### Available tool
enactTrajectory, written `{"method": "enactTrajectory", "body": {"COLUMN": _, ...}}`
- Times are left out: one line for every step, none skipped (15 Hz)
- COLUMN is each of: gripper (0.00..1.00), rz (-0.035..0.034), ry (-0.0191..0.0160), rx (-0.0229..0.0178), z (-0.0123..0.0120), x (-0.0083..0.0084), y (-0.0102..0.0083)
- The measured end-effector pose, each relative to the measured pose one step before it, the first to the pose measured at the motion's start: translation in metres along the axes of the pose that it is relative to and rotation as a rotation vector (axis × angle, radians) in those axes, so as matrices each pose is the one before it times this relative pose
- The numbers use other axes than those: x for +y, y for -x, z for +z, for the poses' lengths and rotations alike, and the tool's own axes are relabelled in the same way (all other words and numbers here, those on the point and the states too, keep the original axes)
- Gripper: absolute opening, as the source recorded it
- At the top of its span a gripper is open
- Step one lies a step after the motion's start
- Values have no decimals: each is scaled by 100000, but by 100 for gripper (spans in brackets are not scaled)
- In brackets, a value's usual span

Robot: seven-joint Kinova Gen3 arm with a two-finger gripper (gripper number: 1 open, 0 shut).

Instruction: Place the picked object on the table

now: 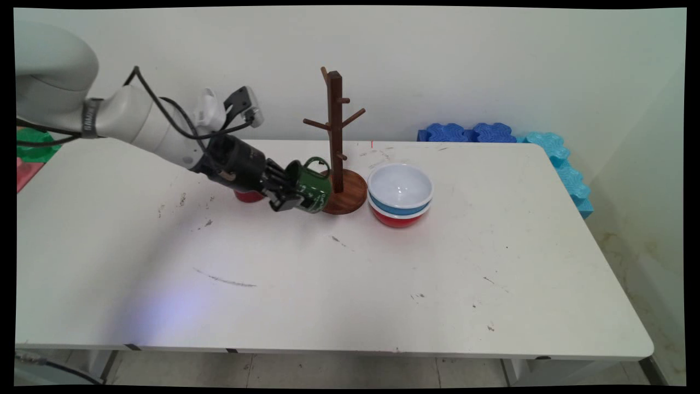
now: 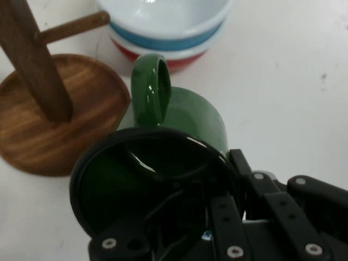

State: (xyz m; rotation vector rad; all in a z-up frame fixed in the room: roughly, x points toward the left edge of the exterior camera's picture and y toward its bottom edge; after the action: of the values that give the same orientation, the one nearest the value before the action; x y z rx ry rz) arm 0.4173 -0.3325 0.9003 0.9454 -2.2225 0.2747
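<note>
The gripper (image 1: 289,192) is clamped on a green mug's (image 1: 311,189) rim (handle up), wooden mug tree (image 1: 339,158) at its three o'clock.

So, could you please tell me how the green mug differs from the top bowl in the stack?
The green mug is dark green with a loop handle; the top bowl is white inside, blue outside, with no handle. The mug is tipped on its side in the gripper, which grips its rim; the bowl sits upright, nested in a red bowl. Both are beside the wooden mug tree.
</note>
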Motion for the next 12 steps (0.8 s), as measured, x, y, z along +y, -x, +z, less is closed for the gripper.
{"method": "enactTrajectory", "body": {"gripper": 0, "rz": 1521, "ry": -407, "rx": -1074, "z": -382, "x": -52, "y": 182}}
{"method": "enactTrajectory", "body": {"gripper": 0, "rz": 1680, "ry": -546, "rx": -1317, "z": -432, "x": -74, "y": 225}}
{"method": "enactTrajectory", "body": {"gripper": 0, "rz": 1599, "ry": -541, "rx": -1328, "z": -395, "x": -72, "y": 238}}
{"method": "enactTrajectory", "body": {"gripper": 0, "rz": 1410, "ry": -471, "rx": -1182, "z": -320, "x": -62, "y": 206}}
{"method": "enactTrajectory", "body": {"gripper": 0, "rz": 1647, "ry": -533, "rx": -1429, "z": -324, "x": -59, "y": 244}}
{"method": "enactTrajectory", "body": {"gripper": 0, "rz": 1735, "ry": -484, "rx": -1441, "z": -283, "x": -46, "y": 229}}
{"method": "enactTrajectory", "body": {"gripper": 0, "rz": 1476, "ry": -393, "rx": -1243, "z": -229, "x": -26, "y": 205}}
{"method": "enactTrajectory", "body": {"gripper": 0, "rz": 963, "ry": -241, "rx": -801, "z": -124, "x": -5, "y": 115}}
{"method": "enactTrajectory", "body": {"gripper": 0, "rz": 1747, "ry": -403, "rx": -1449, "z": -203, "x": -5, "y": 204}}
{"method": "enactTrajectory", "body": {"gripper": 0, "rz": 1690, "ry": -426, "rx": -1420, "z": -166, "x": 17, "y": 190}}
{"method": "enactTrajectory", "body": {"gripper": 0, "rz": 1472, "ry": -326, "rx": -1271, "z": -100, "x": 43, "y": 148}}
{"method": "enactTrajectory", "body": {"gripper": 0, "rz": 1632, "ry": -351, "rx": -1446, "z": -85, "x": 66, "y": 153}}
